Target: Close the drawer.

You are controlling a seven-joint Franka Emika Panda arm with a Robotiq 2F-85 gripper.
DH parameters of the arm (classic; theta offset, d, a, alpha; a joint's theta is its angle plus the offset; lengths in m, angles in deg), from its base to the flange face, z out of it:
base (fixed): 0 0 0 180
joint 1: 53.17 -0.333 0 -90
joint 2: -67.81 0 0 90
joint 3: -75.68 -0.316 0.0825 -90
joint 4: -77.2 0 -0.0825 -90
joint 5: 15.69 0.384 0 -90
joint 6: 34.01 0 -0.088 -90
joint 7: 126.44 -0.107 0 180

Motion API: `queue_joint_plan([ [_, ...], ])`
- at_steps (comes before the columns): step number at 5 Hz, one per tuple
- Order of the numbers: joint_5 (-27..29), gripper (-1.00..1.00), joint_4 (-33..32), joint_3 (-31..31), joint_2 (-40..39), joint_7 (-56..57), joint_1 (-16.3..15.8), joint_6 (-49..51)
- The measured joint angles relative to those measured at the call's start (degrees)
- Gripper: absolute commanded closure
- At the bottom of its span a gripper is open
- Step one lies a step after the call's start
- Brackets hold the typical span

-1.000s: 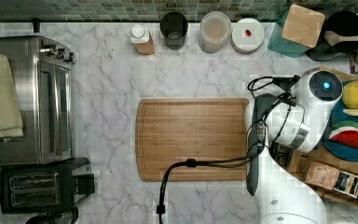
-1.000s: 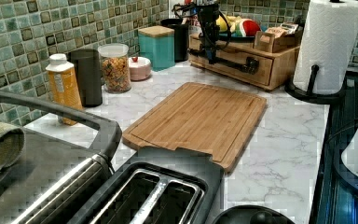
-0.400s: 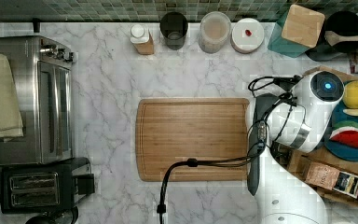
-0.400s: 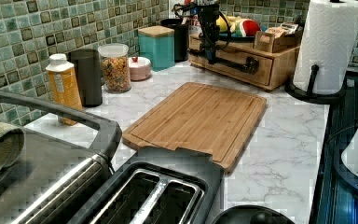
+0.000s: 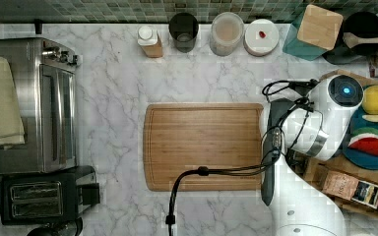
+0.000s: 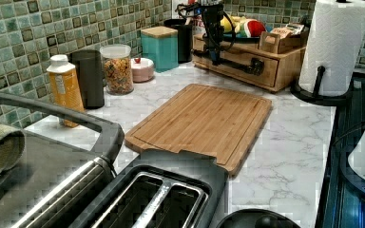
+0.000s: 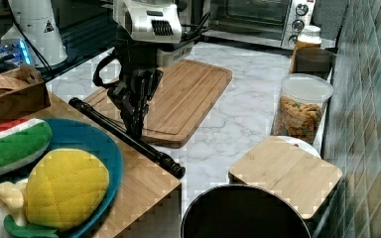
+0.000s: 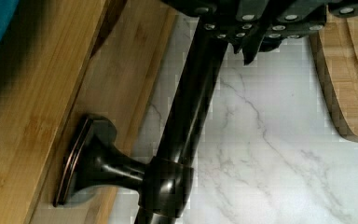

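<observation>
The drawer [image 6: 247, 61] is the light-wood front in the wooden box at the back of the left view, with a long black bar handle [image 6: 235, 66]. Its front [image 8: 121, 93] sits close under the shelf top [image 8: 32, 102]; the tray behind it is hidden. My gripper [image 7: 136, 130] hangs straight down, shut with nothing in it. Its tips rest against the counter side of the handle [image 7: 129, 140]. In the wrist view the handle [image 8: 191, 116] runs past the fingertips [image 8: 251, 50]. In the left view the gripper [image 6: 215, 56] stands just in front of the drawer.
A wooden cutting board [image 5: 204, 146] lies on the marble counter right in front of the drawer. A blue plate [image 7: 87, 148] with toy fruit sits on the shelf top. A paper towel roll [image 6: 335, 45], jars [image 5: 226, 32], a toaster [image 5: 44, 196] and a toaster oven [image 5: 29, 105] ring the counter.
</observation>
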Motion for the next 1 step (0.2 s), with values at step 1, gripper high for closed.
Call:
queue_joint_plan([
  [1, 0.0, 1.0, -0.1, 0.0, 0.0, 0.0, 0.0, -0.1],
])
